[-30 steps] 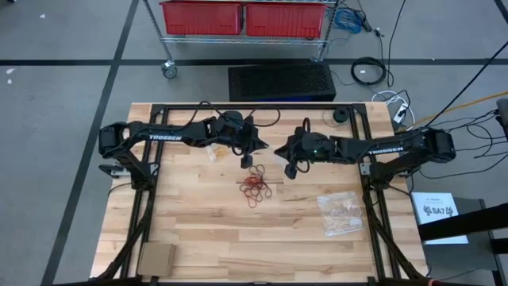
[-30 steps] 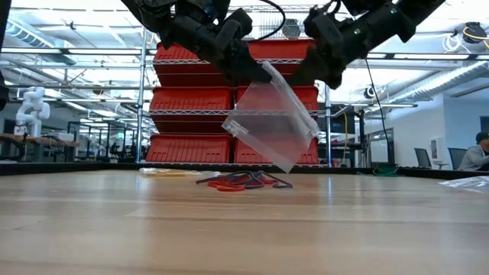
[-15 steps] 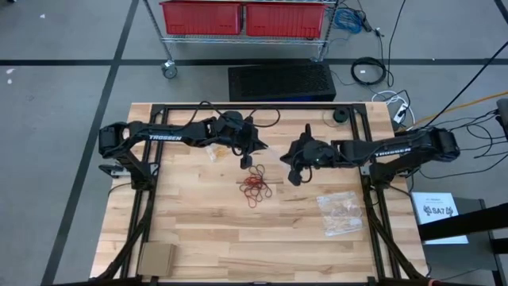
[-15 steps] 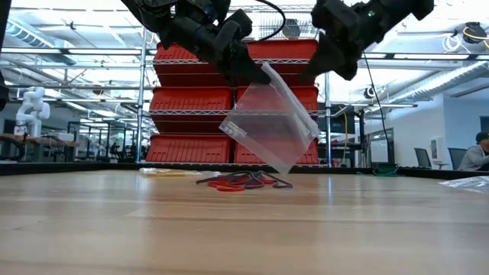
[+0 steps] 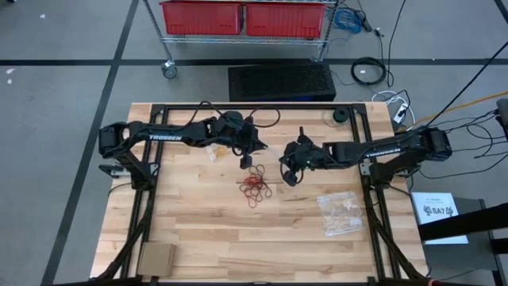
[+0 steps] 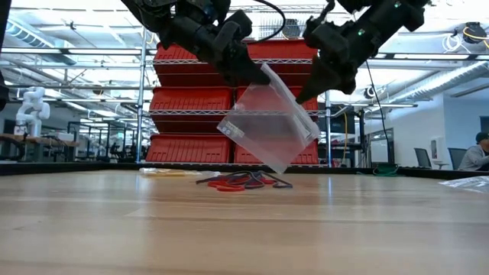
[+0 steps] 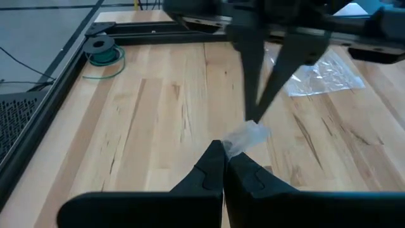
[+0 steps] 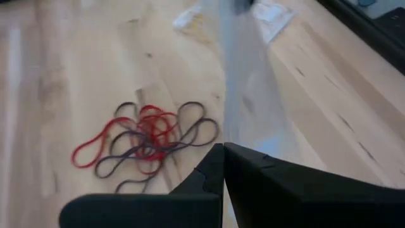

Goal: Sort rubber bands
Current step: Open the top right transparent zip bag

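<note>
The rubber bands (image 5: 256,187) lie in a loose red and dark heap mid-bench, just nearer than both arms. The left end effector (image 6: 256,75), fingers closed, holds a clear bag (image 6: 269,126) aloft above them. The right end effector (image 6: 313,85) hovers beside the bag's upper edge, apparently closed and empty. Any contact with the bag is unclear.

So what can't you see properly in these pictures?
- Rubber bands: too small to count in the high view, edge-on in the low view.
- Whether the right hand touches the clear plastic bag held by the left hand: they overlap in the low view, blurred in the right wrist view.
- What's inside the other bag: too small in the high view.
</note>
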